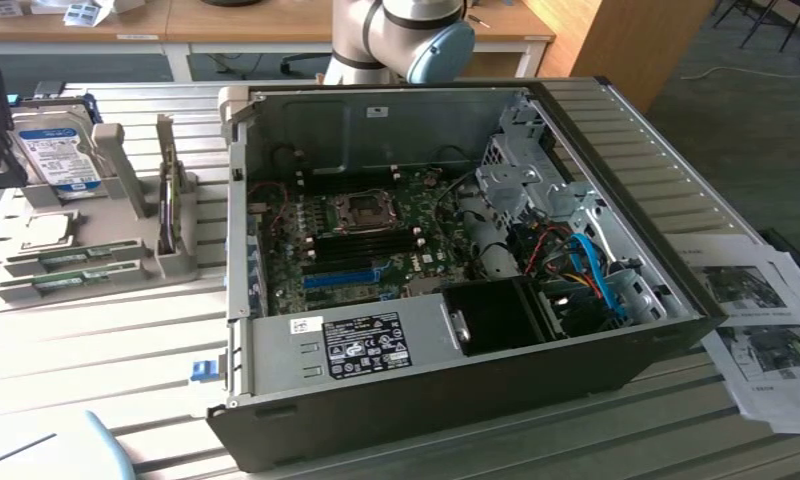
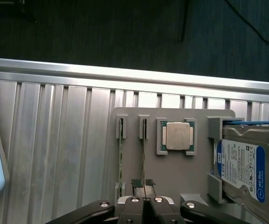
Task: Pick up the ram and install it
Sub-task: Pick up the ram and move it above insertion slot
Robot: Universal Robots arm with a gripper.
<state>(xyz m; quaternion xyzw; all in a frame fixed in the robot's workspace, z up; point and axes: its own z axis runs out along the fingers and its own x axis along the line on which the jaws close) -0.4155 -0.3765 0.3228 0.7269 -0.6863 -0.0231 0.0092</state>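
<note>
Gripper over the parts holder: my gripper (image 2: 143, 183), fingers pressed together and pinching nothing, hangs above the grey holder (image 2: 181, 172) on the ribbed aluminium worktop (image 2: 55, 154). The seam between the fingers is in line with the ram (image 2: 144, 149).

The ram stands on edge in a narrow slot, between a spare stick (image 2: 120, 154) in the next slot and the CPU (image 2: 177, 136), a flat metal square lying in its recess. Beyond the CPU leans the hard drive (image 2: 244, 170), silver with a blue-and-white label.

I judge the ram light and stiff but brittle: a thin green board that will not bend, with chips and edge contacts that take knocks badly. The long upper edge near its middle looks the place to hold it, with my fingers across its thin width so that it hangs level. Its faces look smooth, so my textured fingertips (image 2: 137, 183) should help.

To the exterior view's right of the holder lies the open case (image 1: 440, 420), dark sheet steel with a bare grey inside. It holds the green motherboard (image 1: 293, 250), its square socket (image 1: 369, 208) and a blue slot (image 1: 340, 277). Printed papers (image 1: 760, 320) lie flat on the worktop at the far right of that view.
</note>
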